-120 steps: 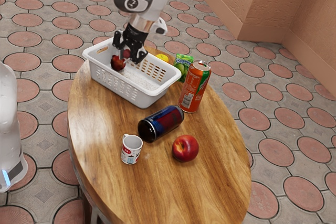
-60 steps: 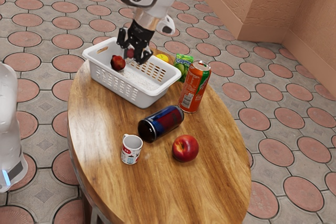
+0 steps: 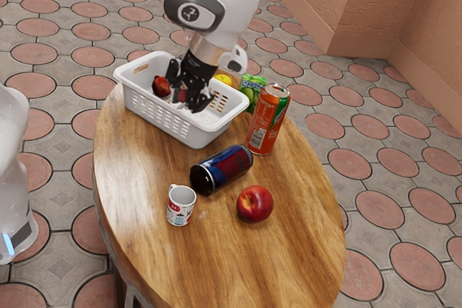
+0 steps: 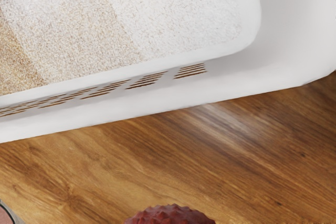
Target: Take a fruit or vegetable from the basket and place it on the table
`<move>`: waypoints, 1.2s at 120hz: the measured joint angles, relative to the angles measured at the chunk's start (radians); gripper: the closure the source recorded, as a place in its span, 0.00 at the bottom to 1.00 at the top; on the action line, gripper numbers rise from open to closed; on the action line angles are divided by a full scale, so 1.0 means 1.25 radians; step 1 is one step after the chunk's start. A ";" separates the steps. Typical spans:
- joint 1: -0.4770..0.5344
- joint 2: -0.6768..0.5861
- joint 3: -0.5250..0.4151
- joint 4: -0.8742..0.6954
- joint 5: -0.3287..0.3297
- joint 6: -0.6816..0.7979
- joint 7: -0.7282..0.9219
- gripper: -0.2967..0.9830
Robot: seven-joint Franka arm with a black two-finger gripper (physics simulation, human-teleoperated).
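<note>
Reached in from the exterior view's upper left and pinched a bumpy, dark red fruit point(image 4: 169, 216) between the jaws point(image 3: 185, 99), within the outline of the white basket point(image 3: 198, 137) as seen from the side. Held the fruit well apart from the bare surface point(image 3: 303, 250) nearest the exterior camera, at a height impossible to judge exactly against the basket's rim. Tilted slightly at the hand, with the jaws pressed to the fruit from two sides. Had a smooth red fruit point(image 3: 161, 86) close by in the basket, toward the exterior view's left. Looked down, in the wrist view, on the speckled basket floor, a slotted side and wood grain beyond. Shared the surface with a yellow fruit point(image 3: 224, 78) just beyond the basket, a green packet point(image 3: 253, 86) and an upright orange can point(image 3: 266, 122) near the basket's end at the exterior view's right. Had a blue-and-red can point(image 3: 224, 169) on its side in front of the basket, between the basket and a red apple point(image 3: 255, 203). Had a small printed mug point(image 3: 181, 205) upright near the can on its side, apart from the apple.
</note>
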 joint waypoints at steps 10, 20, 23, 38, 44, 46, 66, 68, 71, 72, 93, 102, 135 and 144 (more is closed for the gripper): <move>-0.002 -0.003 0.001 -0.024 -0.006 0.011 -0.001 0.72; -0.012 -0.012 0.002 -0.045 -0.011 0.021 -0.003 0.72; -0.016 -0.014 0.002 -0.050 -0.012 0.023 -0.003 0.72; -0.047 -0.031 0.002 -0.075 -0.017 0.039 -0.009 0.72; -0.053 -0.041 0.002 -0.086 -0.019 0.046 -0.011 0.72; -0.055 -0.045 0.002 -0.091 -0.019 0.049 -0.011 0.72; -0.066 -0.089 0.002 -0.145 -0.021 0.085 -0.017 0.72; -0.067 -0.094 0.003 -0.151 -0.022 0.090 -0.018 0.72; -0.069 -0.105 0.003 -0.162 -0.022 0.099 -0.019 0.72; -0.069 -0.108 0.003 -0.165 -0.022 0.102 -0.019 0.72; -0.079 -0.184 0.003 -0.239 -0.023 0.167 -0.030 0.72; -0.082 -0.204 0.003 -0.266 -0.023 0.198 -0.036 0.72; -0.094 -0.270 0.004 -0.356 -0.023 0.294 -0.069 0.72; -0.094 -0.288 0.005 -0.379 -0.023 0.318 -0.078 0.72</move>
